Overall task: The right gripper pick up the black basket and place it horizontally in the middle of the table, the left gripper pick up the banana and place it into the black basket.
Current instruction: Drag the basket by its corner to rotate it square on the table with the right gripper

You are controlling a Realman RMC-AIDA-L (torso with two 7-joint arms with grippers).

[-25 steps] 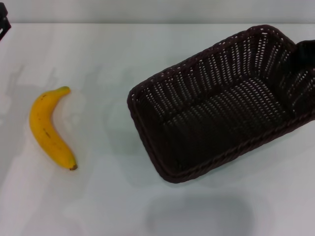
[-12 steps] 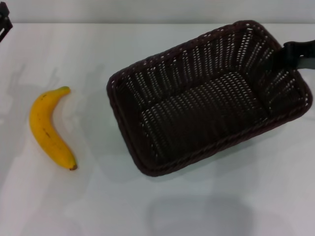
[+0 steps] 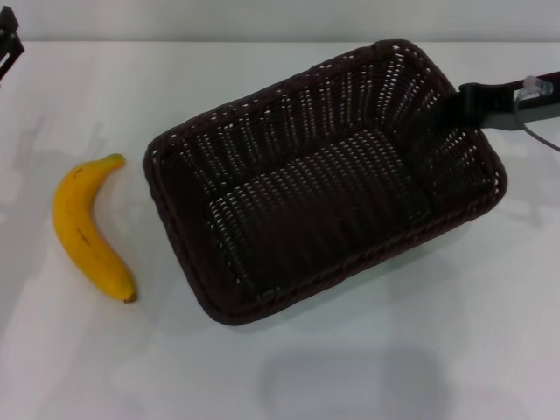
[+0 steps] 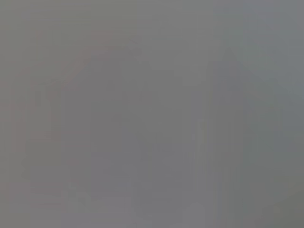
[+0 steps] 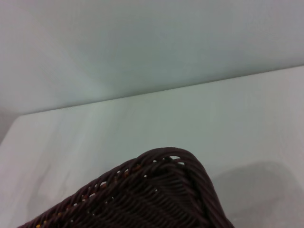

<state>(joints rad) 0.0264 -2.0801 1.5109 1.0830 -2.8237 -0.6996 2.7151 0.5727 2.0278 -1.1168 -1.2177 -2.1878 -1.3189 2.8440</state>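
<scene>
The black basket sits tilted on the white table, near the middle, open side up and empty. My right gripper reaches in from the right and is shut on the basket's right rim. The right wrist view shows a corner of the basket close up. The banana lies on the table to the left, apart from the basket. A small part of my left gripper shows at the far left corner, away from the banana. The left wrist view shows only plain grey.
The table's far edge meets a pale wall behind. A cable hangs by my right arm. Bare table lies in front of the basket and between the basket and the banana.
My right gripper has carried the basket leftwards toward the middle of the table. The banana and the left arm have not moved.
</scene>
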